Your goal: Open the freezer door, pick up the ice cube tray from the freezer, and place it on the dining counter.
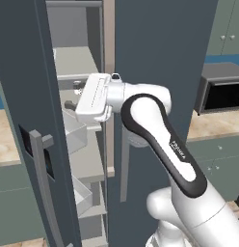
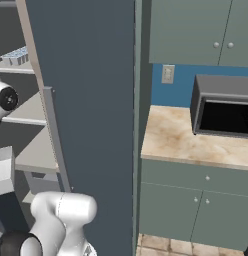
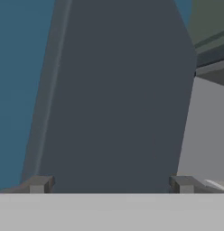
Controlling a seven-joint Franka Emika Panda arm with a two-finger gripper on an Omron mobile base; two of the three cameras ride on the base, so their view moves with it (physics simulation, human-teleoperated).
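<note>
The freezer door (image 1: 25, 120) stands swung out on the left of the left base view, its grey bar handle (image 1: 44, 183) near the camera and its pale bins (image 1: 75, 132) facing the opening. So step 1 of 3, opening the door, looks done or nearly so; the pick and the placing are both left.

Right of the door, the freezer (image 1: 85, 159) shows its pale shelves, and the arm's white hand reaches into the gap at mid height. In the hand view the pincer (image 3: 111, 184) has its 2 dark tips spread as wide as they go, with nothing between them, facing a dark slate panel.

The ice cube tray (image 2: 15, 56) sits on an upper shelf at the far left of the right base view, above the level of the hand and untouched.

Room is tight, as I judge it: the door edge lies on the left and the plain dark grey door (image 1: 160, 96) on the right, so the hand has a narrow slot to rise through. Further right, a beige tabletop (image 2: 196, 140) carries a dark microwave (image 2: 226, 107), well apart from the work. The dining counter is not something I can place from here.
</note>
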